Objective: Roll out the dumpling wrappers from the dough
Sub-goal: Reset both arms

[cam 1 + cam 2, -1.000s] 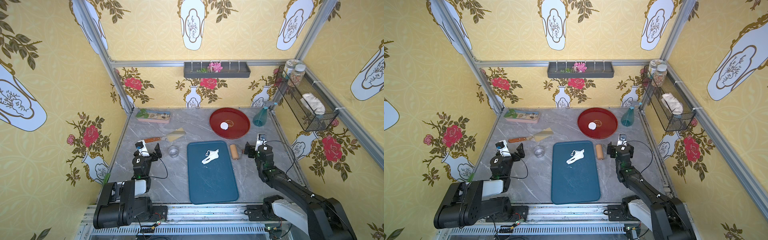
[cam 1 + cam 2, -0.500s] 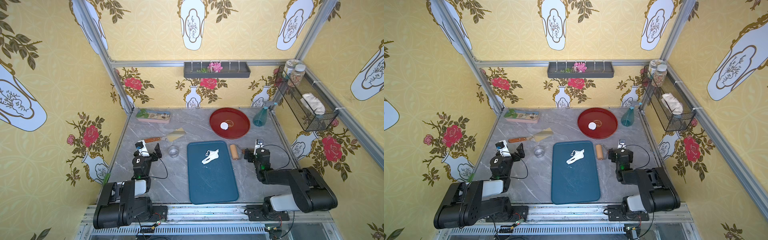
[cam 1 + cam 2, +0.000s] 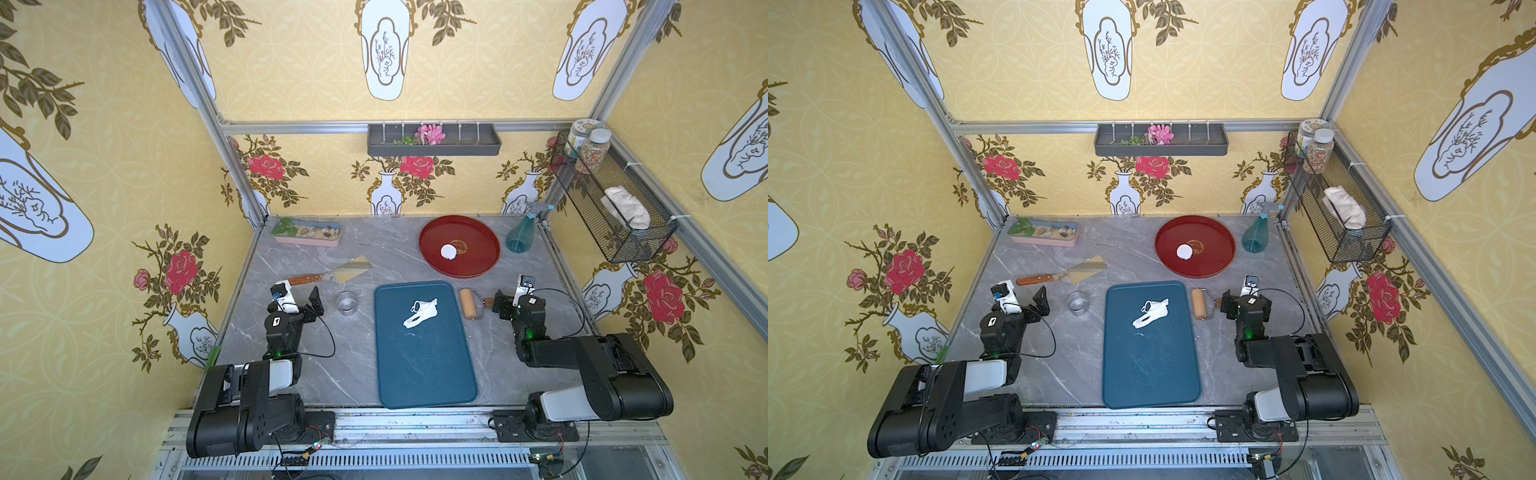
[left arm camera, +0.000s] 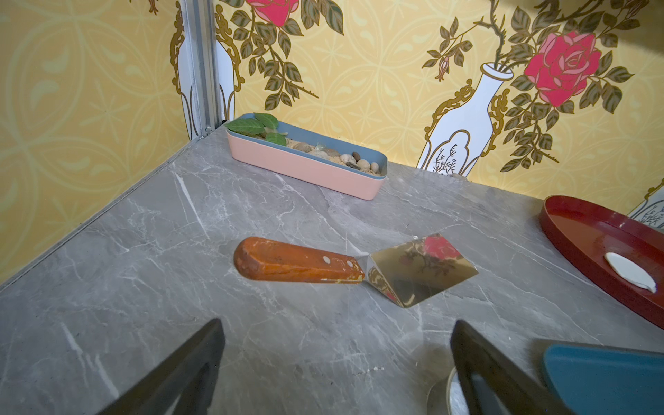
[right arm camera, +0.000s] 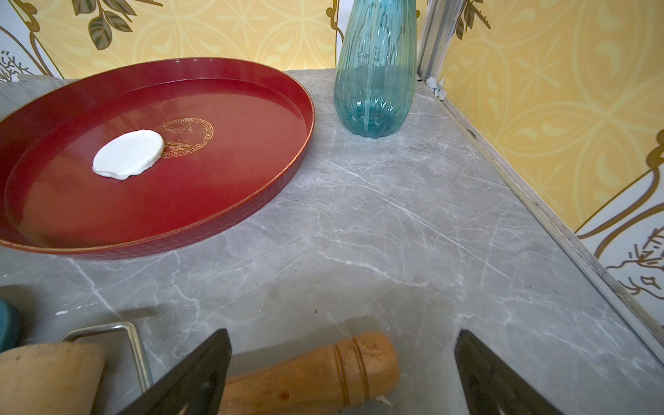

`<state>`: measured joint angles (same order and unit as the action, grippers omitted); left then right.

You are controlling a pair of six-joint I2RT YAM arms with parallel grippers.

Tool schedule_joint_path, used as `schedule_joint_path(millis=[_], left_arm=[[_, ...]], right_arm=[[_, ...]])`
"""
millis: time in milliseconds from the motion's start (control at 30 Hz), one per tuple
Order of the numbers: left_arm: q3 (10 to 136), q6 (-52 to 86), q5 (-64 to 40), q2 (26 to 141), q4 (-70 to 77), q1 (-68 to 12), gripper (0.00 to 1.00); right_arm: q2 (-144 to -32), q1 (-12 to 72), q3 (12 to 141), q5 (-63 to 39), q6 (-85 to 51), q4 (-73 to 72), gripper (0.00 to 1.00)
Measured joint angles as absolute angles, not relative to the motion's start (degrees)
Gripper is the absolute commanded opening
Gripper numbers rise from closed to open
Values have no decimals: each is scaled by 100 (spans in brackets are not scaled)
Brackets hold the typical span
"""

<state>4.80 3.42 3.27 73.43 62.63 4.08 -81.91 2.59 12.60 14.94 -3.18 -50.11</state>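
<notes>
A grey marble tabletop [image 3: 345, 374] is sitting inside a booth whose walls are wearing yellow wallpaper [image 3: 291, 75] of roses and vases, framed by aluminium rails [image 3: 291, 126]. The dumpling wrapper [image 3: 448, 251] is lying flat in the red round tray [image 3: 478, 257] at the table's far side, just beside the tray's gold emblem [image 3: 459, 248] and well apart from both arms. Being round, it is showing no long axis and pointing nowhere. In the slanted right wrist view the dumpling wrapper [image 5: 128, 153] is merely looking oval.

The left gripper [image 4: 336, 330] is hanging spread wide and empty over bare marble near the scraper [image 4: 359, 269]. The right gripper [image 5: 343, 337] is likewise spread wide, its fingers flanking the wooden handle [image 5: 309, 373] of the roller [image 3: 468, 303]. One finger is hiding part of that handle, so contact cannot be told.

In the left wrist view the tray is running off the frame edge, and a finger is hiding most of the steel ring cup [image 4: 440, 391].
</notes>
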Motion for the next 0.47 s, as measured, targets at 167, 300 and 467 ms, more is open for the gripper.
schedule_joint_path(millis=[167, 300, 467], left_arm=[[480, 342, 327, 7343, 6265, 408, 100], [480, 342, 327, 7343, 6265, 408, 100], [480, 342, 327, 7343, 6267, 408, 100]], right_arm=[[-8191, 266, 1260, 1494, -318, -5011, 97], [-8204, 283, 1260, 1496, -316, -5019, 97], [-8221, 292, 1271, 1492, -316, -5054, 97]])
